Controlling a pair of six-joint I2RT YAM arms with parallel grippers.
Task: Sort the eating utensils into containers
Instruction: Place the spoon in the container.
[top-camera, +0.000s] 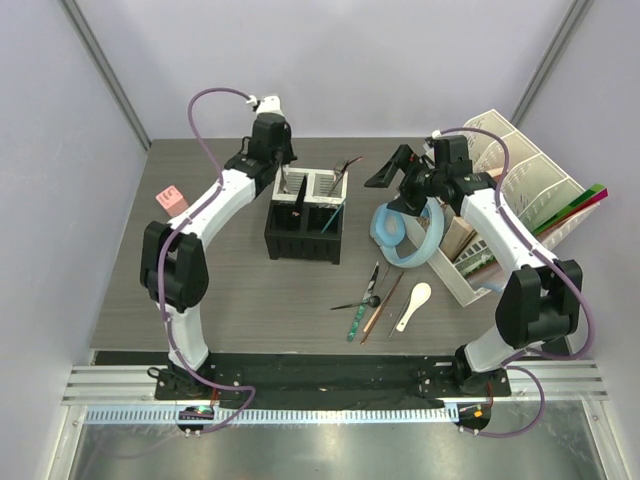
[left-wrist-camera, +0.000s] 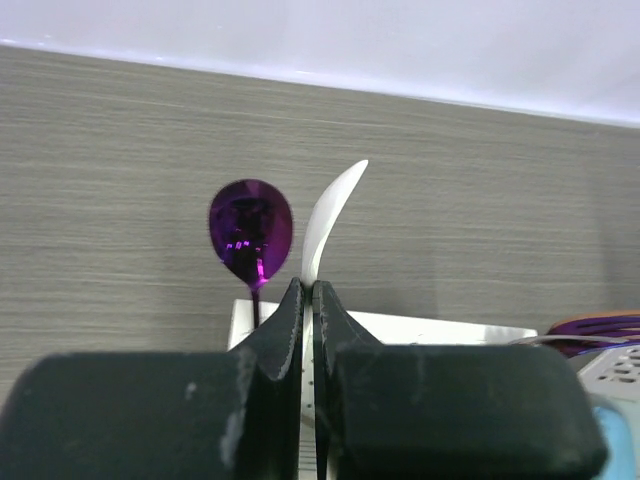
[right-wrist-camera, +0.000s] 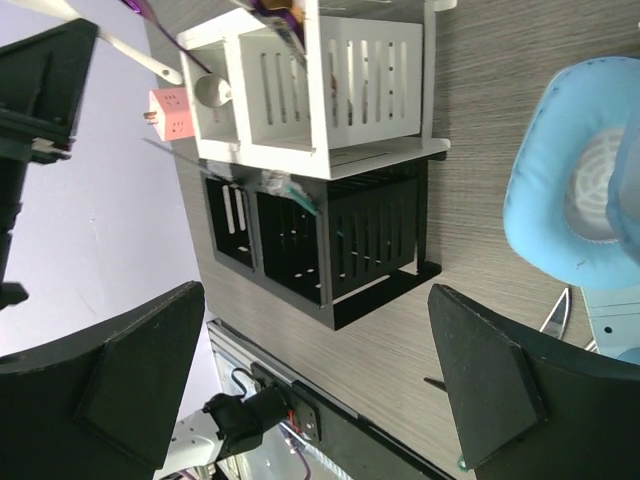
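My left gripper (top-camera: 285, 176) (left-wrist-camera: 308, 285) is shut on a white ceramic soup spoon (left-wrist-camera: 330, 215) over the rear white-rimmed corner of the containers (top-camera: 305, 218) (right-wrist-camera: 330, 150). In the right wrist view the white spoon (right-wrist-camera: 205, 88) reaches into that white compartment. Next to it a purple spoon (left-wrist-camera: 252, 228) stands upright. My right gripper (top-camera: 396, 172) (right-wrist-camera: 315, 300) hangs open and holds nothing, right of the caddy. On the table lie a black spoon (top-camera: 372, 284), a green-patterned piece (top-camera: 356, 320), brown chopsticks (top-camera: 385, 303) and another white spoon (top-camera: 413, 305).
A light blue ring (top-camera: 405, 238) (right-wrist-camera: 575, 190) lies between the caddy and a big white slotted rack (top-camera: 520, 195) at the right. A small pink block (top-camera: 172, 200) (right-wrist-camera: 168, 105) sits at the left table edge. Grey walls close in the back and sides.
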